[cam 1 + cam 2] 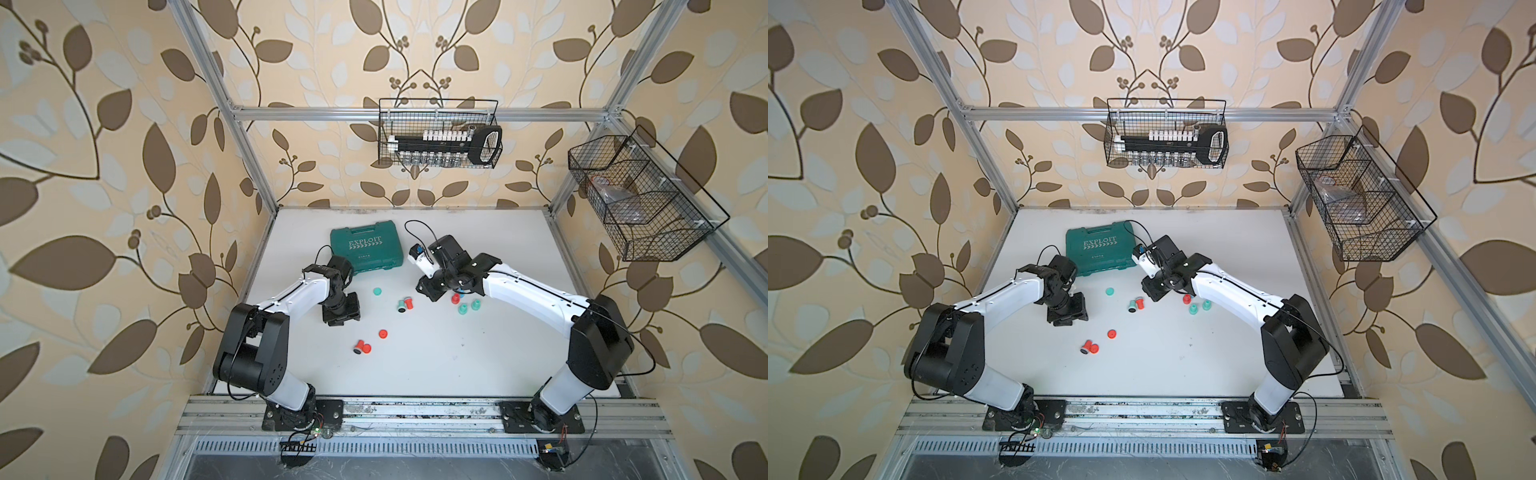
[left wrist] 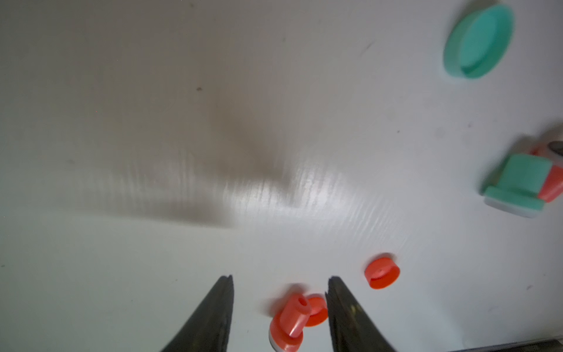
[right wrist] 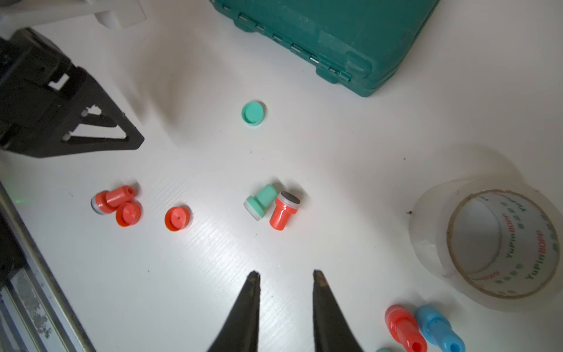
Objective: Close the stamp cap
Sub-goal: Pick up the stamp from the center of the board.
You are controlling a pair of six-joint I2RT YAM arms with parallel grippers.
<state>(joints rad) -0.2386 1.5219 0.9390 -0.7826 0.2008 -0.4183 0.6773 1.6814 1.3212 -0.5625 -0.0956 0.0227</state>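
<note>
Currently the left pincer [image 2: 279,278] is spread and empty, poised above the worktop [image 2: 122,259]. Off to one side of its tips a red stamp [image 2: 289,320] lies on its side, with a loose red cap [image 2: 316,311] touching it. The stamp's long axis runs roughly in line with the fingers. The right pincer [image 3: 286,274], parted and empty, is well apart from it. The left arm is judged nearer.

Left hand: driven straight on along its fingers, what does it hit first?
Most likely the bare worktop, not the red stamp, lying on its side, seen between the open fingers of the left hand, a loose red cap beside it; depth is unclear.
</note>
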